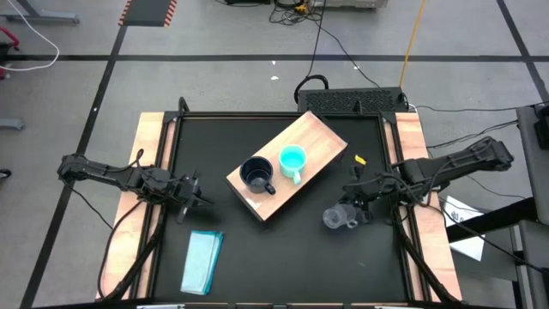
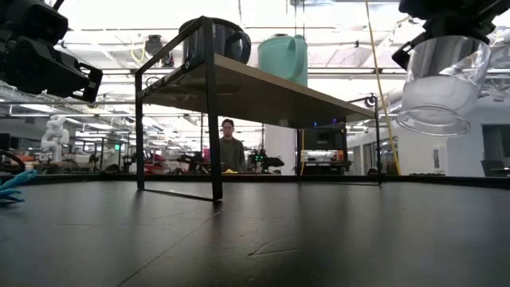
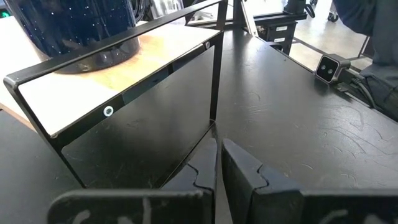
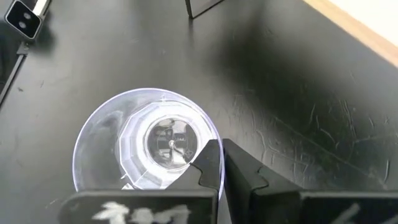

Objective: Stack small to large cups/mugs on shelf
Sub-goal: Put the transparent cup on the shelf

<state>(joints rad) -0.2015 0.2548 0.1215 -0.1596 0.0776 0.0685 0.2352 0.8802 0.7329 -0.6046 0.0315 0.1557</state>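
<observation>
My right tool [image 1: 350, 209] is clenched on the rim of the small clear cup [image 2: 441, 84], high off the bench. The shelf [image 1: 319, 146] lies up and to the left of it, long way slanting, with the turquoise mug [image 1: 293, 160] nearest. My left tool [image 1: 194, 199] waits, pinched together, holding nothing.

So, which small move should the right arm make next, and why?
Probably carry the clear cup toward the shelf, staying high. The right gripper has its jaws shut on the cup's rim and holds it above the table, while the navy mug and turquoise mug already stand on the shelf.
</observation>
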